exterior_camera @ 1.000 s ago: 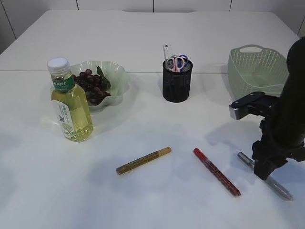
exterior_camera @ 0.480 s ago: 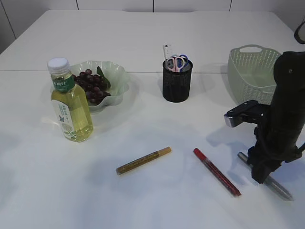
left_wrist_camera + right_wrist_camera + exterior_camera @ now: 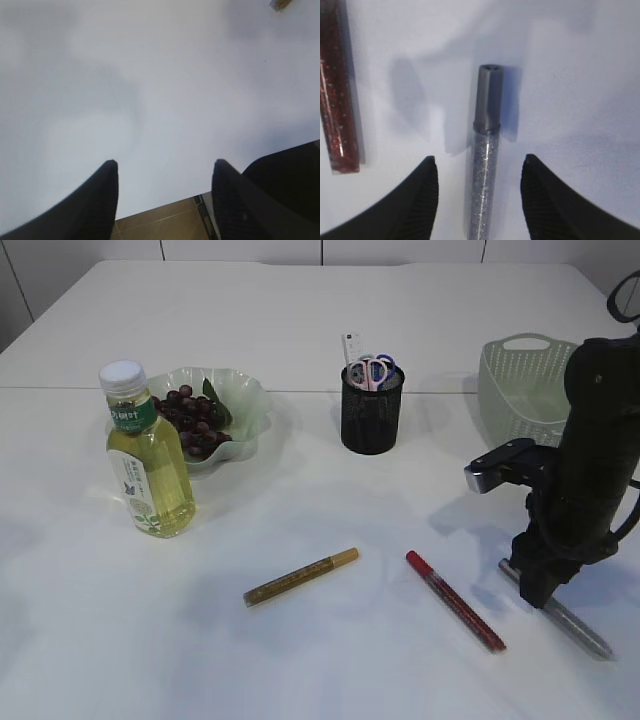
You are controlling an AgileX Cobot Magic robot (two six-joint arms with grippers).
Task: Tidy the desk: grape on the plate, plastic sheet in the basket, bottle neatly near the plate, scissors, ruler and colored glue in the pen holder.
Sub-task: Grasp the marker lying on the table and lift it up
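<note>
Grapes [image 3: 192, 418] lie on the pale green plate [image 3: 250, 400], and the yellow bottle [image 3: 150, 465] stands upright in front of it. Scissors [image 3: 372, 370] and a white ruler [image 3: 350, 344] stick out of the black mesh pen holder [image 3: 372, 420]. Gold [image 3: 300, 577], red [image 3: 455, 601] and silver [image 3: 570, 620] glue pens lie on the table. My right gripper [image 3: 533, 588] is low over the silver pen, open, its fingers either side of the barrel [image 3: 484, 170] without touching. My left gripper [image 3: 165, 162] is open and empty at the table's edge. The plastic sheet is out of view.
A green basket [image 3: 528, 380] stands at the back right, close behind my right arm. The red glue pen [image 3: 337, 100] lies just left of my right gripper. The white table's near edge and the brown floor [image 3: 160, 222] show under the left gripper.
My right arm has shifted left and toward the back, bringing its gripper along the silver glue pen toward the capped end. The left gripper and the objects have not moved.
</note>
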